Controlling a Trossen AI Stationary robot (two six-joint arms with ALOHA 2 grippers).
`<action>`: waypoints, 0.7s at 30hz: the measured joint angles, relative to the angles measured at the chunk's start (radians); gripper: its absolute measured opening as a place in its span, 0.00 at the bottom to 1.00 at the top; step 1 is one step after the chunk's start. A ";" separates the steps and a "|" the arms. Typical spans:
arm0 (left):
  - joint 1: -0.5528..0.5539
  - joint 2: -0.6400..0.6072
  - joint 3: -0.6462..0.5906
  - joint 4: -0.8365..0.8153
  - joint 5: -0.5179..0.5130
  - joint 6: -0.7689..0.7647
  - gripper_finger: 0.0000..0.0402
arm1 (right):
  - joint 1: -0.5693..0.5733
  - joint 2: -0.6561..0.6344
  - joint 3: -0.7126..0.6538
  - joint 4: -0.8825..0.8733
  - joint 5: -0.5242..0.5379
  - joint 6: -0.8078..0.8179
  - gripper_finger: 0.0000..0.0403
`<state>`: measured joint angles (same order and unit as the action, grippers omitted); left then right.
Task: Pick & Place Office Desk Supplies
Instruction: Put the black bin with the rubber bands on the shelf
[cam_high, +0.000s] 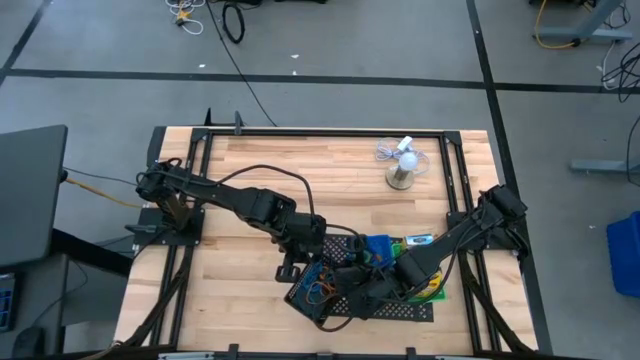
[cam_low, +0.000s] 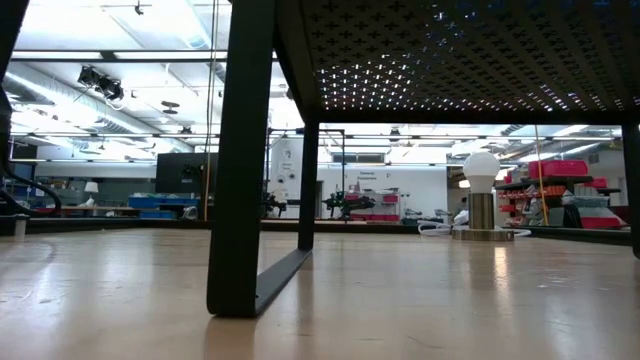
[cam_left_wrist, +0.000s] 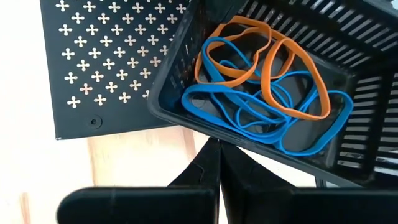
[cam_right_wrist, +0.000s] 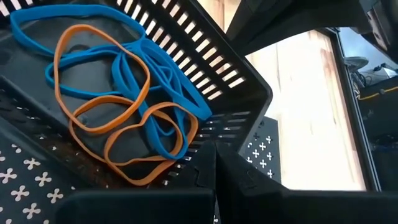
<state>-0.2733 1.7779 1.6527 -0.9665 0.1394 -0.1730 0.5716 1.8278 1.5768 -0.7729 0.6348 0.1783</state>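
Observation:
A small black slotted bin (cam_high: 318, 290) holding blue and orange rubber-band loops (cam_left_wrist: 261, 81) sits at the left end of the black mesh tray (cam_high: 400, 310). My left gripper (cam_left_wrist: 217, 149) is shut, with its tips at the bin's wall on the table's left side. My right gripper (cam_right_wrist: 215, 152) is also shut and reaches the opposite wall from the right. In the high view both grippers crowd the bin, the left gripper (cam_high: 305, 270) and the right gripper (cam_high: 347, 293). The loops (cam_right_wrist: 124, 93) lie loose on the bin's floor. My left gripper's shut fingertips reach the outer side of the bin's wall (cam_left_wrist: 199, 127), just under its rim, slanting down from the table's left. Whether they touch it I cannot tell. My right gripper's shut fingertips reach the outer side of the opposite wall (cam_right_wrist: 205, 140), slanting down from the table's right. Whether they touch it I cannot tell.
The mesh tray stands on legs (cam_low: 240, 200) near the table's front edge. On it lie a blue bin (cam_high: 378, 245), a green-white box (cam_high: 418, 240) and a yellow item (cam_high: 432, 292). A white bulb lamp (cam_high: 402, 165) stands at the far right. Bare wood lies to the left.

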 joint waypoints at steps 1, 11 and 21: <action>0.000 0.000 0.000 0.000 0.000 -0.002 0.00 | 0.000 0.000 0.000 0.002 0.000 -0.003 0.00; 0.000 0.000 0.000 0.001 -0.009 -0.033 0.00 | 0.008 -0.031 0.000 0.011 -0.003 -0.019 0.01; 0.000 0.000 0.000 0.002 -0.016 -0.047 0.00 | 0.032 -0.039 0.070 -0.063 -0.003 -0.032 0.02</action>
<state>-0.2729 1.7780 1.6527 -0.9649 0.1238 -0.2196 0.6039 1.7889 1.6467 -0.8359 0.6318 0.1460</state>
